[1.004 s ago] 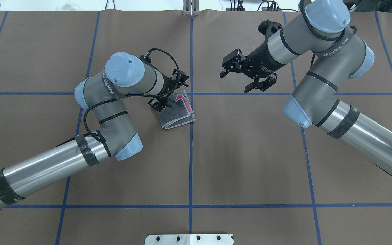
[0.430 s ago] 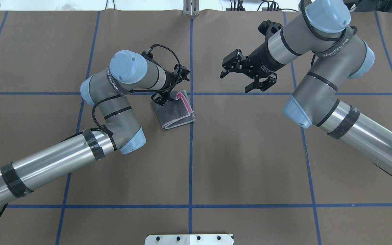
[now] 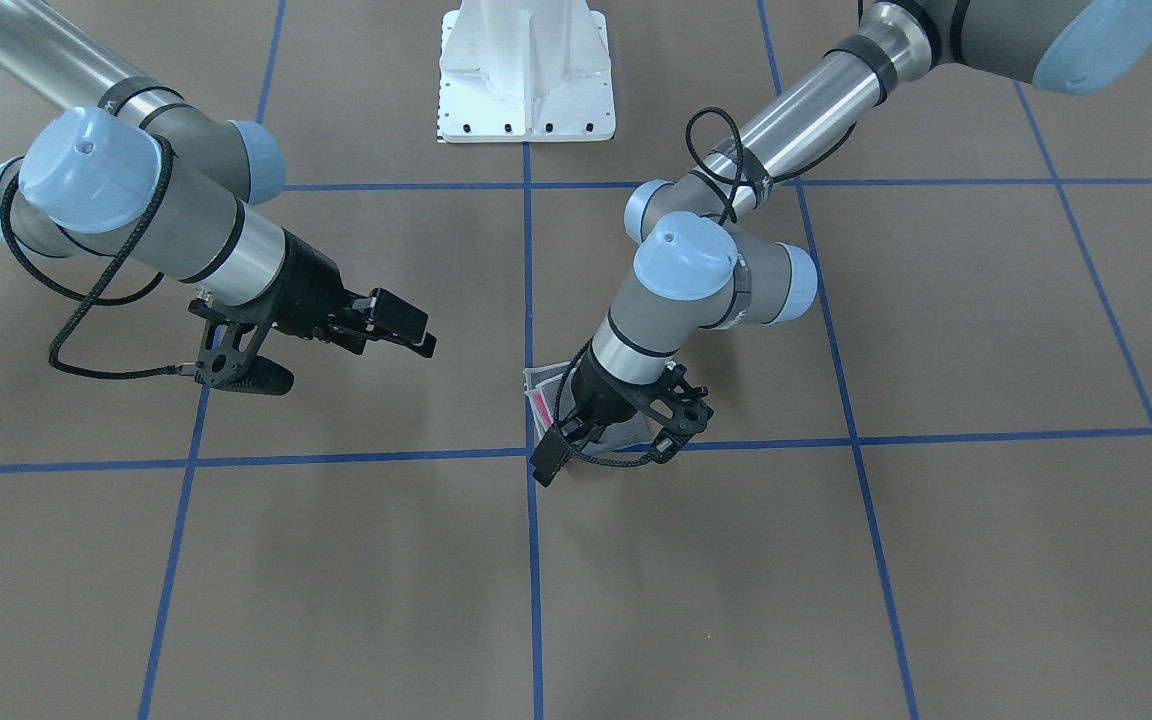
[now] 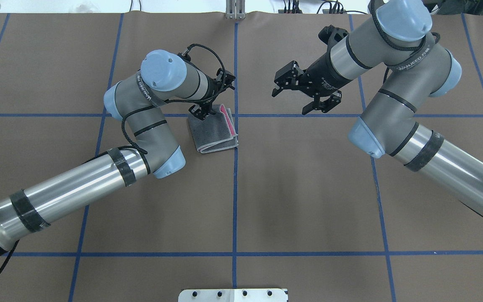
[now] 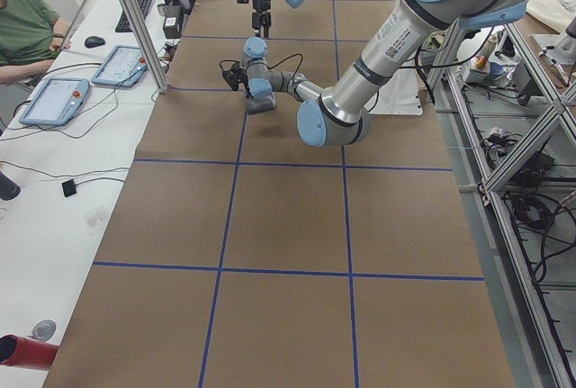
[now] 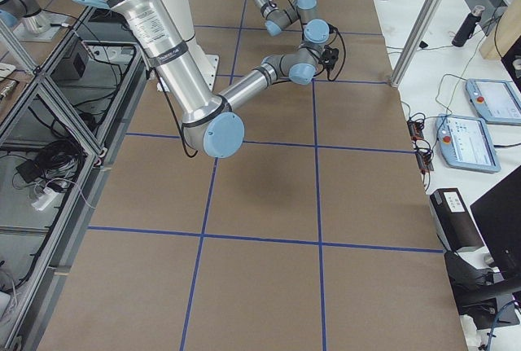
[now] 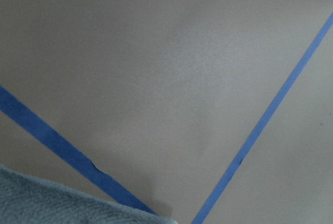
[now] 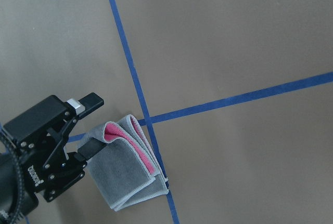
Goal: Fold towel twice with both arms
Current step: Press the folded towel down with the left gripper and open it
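**TOWEL POSITION RELATIVE TO GRIPPERS**

The towel [image 4: 214, 134] lay on the table [image 4: 308, 201] as a compact, near-square packet. Its grey face was up, and pink showed along the edge beside the blue centre line [image 4: 235, 197]. No long axis could be distinguished.

The left gripper [image 8: 93, 122] stood at the packet's far corner, on the side next to that line. Its jaws were apart, with one finger touching the rim of the upper layer. The right gripper [image 4: 278, 83] hung across the line, well apart from the towel, its jaws likewise apart and empty. The left arm was clearly the nearer.

Both folds appeared complete. Any withdrawal should lift clear of the corner to avoid dragging the top layer open.
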